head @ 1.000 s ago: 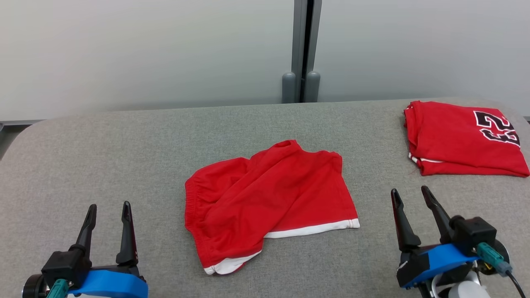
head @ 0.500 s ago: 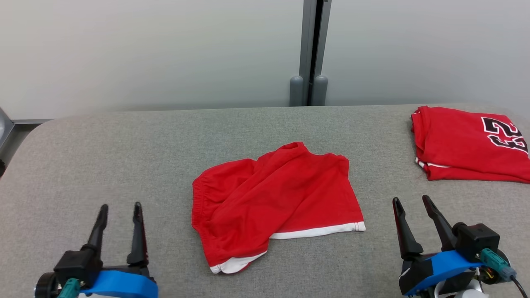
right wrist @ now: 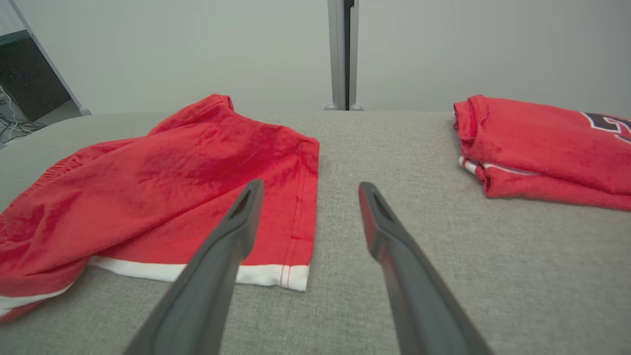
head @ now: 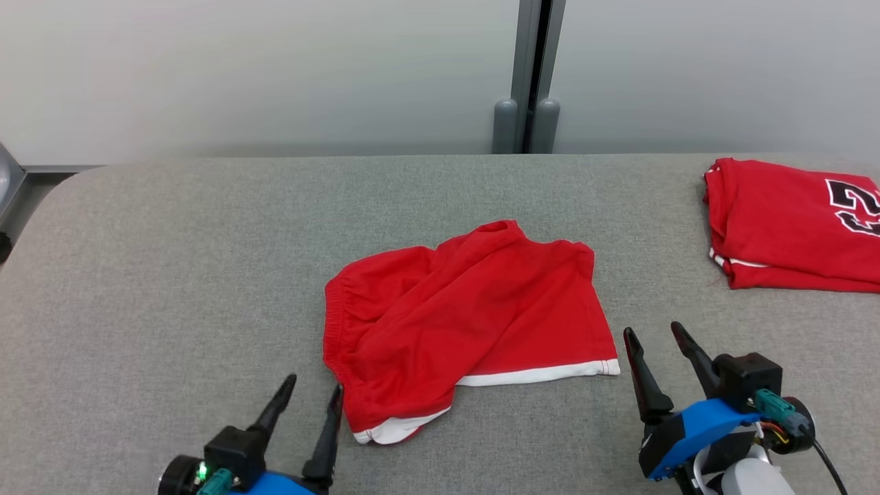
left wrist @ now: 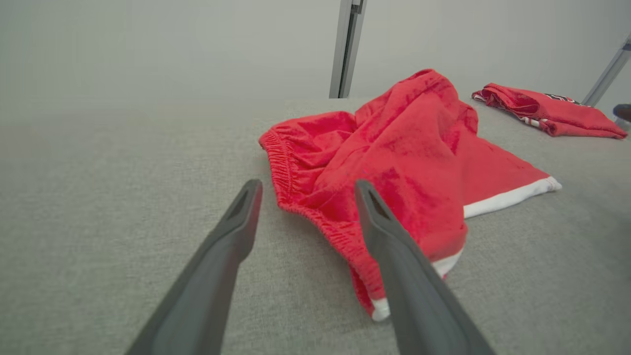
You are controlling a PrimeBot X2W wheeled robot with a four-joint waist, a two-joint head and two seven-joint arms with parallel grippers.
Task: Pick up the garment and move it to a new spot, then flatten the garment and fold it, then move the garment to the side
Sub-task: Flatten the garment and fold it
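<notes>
Left gripper (head: 314, 385), jaws spread and empty, has advanced to just beside the near-left corner of the crumpled red shorts (head: 467, 316) at mid-table (head: 172, 275); right gripper (head: 652, 331), likewise spread, flanks the hem, so pickup appears imminent.

Head cam high, looking down on table (head: 172, 275); wrist cams low, close, facing far wall (left wrist: 148, 49); all share shorts (head: 467, 316).

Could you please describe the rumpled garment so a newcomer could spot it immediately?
Look at the middle of the grey table. The red shorts lie there crumpled, with white hems and an elastic waistband; the red jersey at far right is folded and numbered.
</notes>
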